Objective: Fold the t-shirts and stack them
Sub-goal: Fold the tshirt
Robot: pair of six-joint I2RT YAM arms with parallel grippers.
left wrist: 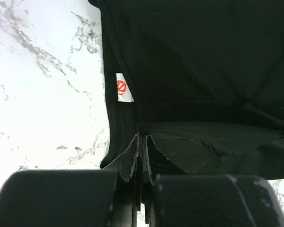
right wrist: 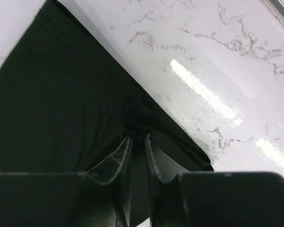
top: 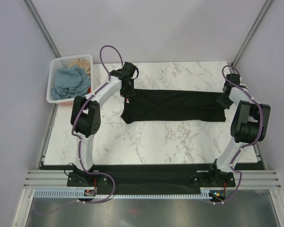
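A black t-shirt (top: 175, 106) lies folded into a long band across the marble table. My left gripper (top: 128, 94) is at its left end, shut on a fold of the black cloth (left wrist: 143, 137) beside the small white and red neck label (left wrist: 123, 88). My right gripper (top: 224, 100) is at the shirt's right end. Its fingers stand slightly apart (right wrist: 138, 137), with bunched black fabric (right wrist: 61, 94) still lying between the tips. A dusty blue t-shirt (top: 70, 81) and a tan one (top: 83, 64) lie crumpled in the basket.
The white slotted basket (top: 50, 90) stands on the table's back left corner. Grey walls close in the left, right and back sides. Bare marble (top: 156, 139) stretches between the shirt and the arm bases.
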